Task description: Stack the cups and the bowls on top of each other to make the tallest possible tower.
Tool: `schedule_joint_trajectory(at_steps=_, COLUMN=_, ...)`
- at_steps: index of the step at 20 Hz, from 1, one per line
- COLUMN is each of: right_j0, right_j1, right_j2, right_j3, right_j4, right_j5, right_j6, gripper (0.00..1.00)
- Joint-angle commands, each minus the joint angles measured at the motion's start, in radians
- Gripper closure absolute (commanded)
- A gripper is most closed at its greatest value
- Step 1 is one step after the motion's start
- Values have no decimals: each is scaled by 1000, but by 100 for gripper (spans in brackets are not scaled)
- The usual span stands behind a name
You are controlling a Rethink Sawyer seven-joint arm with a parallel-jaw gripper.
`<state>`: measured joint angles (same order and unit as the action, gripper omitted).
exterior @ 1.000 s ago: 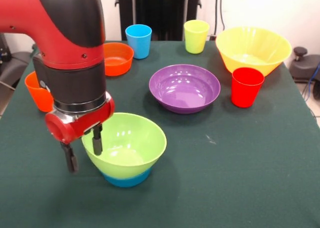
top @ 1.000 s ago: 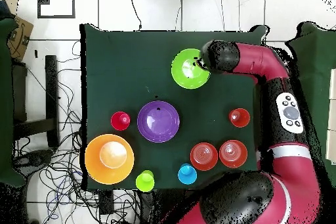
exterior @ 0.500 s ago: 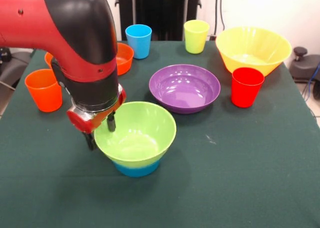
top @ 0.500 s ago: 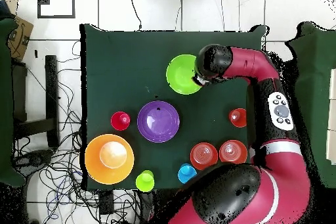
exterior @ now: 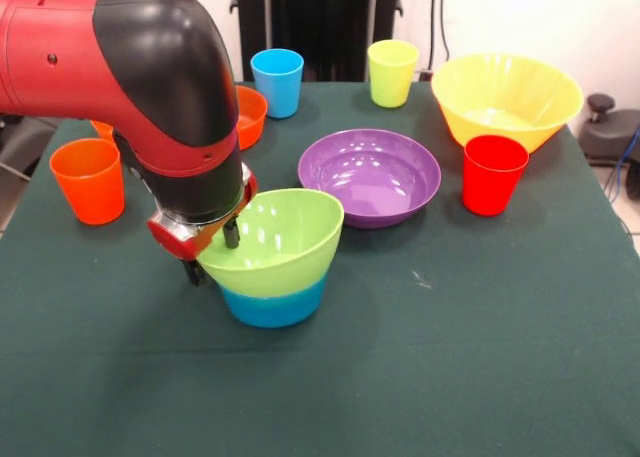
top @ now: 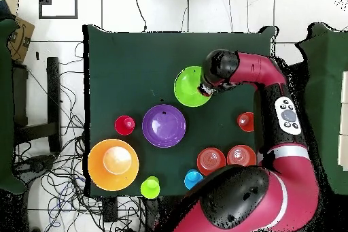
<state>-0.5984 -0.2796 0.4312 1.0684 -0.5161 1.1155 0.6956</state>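
Barely started tbh. Tool [exterior: 212,257] open at the rim of the lime green bowl [exterior: 275,239], tipped up on the small blue bowl [exterior: 272,302], near side of the desk [exterior: 480,357]. Purple bowl [exterior: 369,175], yellow bowl [exterior: 505,95], cups all still unstacked.

The worktop [exterior: 500,357] is dark green. The lime green bowl [exterior: 275,242] sits on a blue bowl [exterior: 272,305]. The wide bowl [exterior: 370,175] is purple and the largest bowl [exterior: 507,97] is yellow. The cups are orange [exterior: 88,180], light blue [exterior: 277,81], yellow-green [exterior: 392,72] and red [exterior: 493,173]. The arm [exterior: 150,87] is red and black.
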Motion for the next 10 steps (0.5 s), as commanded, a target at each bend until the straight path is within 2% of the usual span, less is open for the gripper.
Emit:
schedule_joint_trajectory(at_steps=1, right_j0=-12, right_j1=28, right_j2=13, right_j3=29, right_j4=-40, right_j5=-6, right_j6=-110, gripper=0)
schedule_joint_trajectory(at_steps=5, right_j0=-22, right_j1=-2, right_j2=54, right_j3=26, right_j4=-30, right_j5=-62, right_j6=-133, gripper=0)
schedule_joint_trajectory(at_steps=8, right_j0=-48, right_j1=-37, right_j2=92, right_j3=56, right_j4=-12, right_j5=-100, right_j6=-157, gripper=0)
schedule_joint_trajectory(at_steps=10, right_j0=-65, right_j1=-75, right_j2=110, right_j3=86, right_j4=12, right_j5=-93, right_j6=-154, gripper=0)
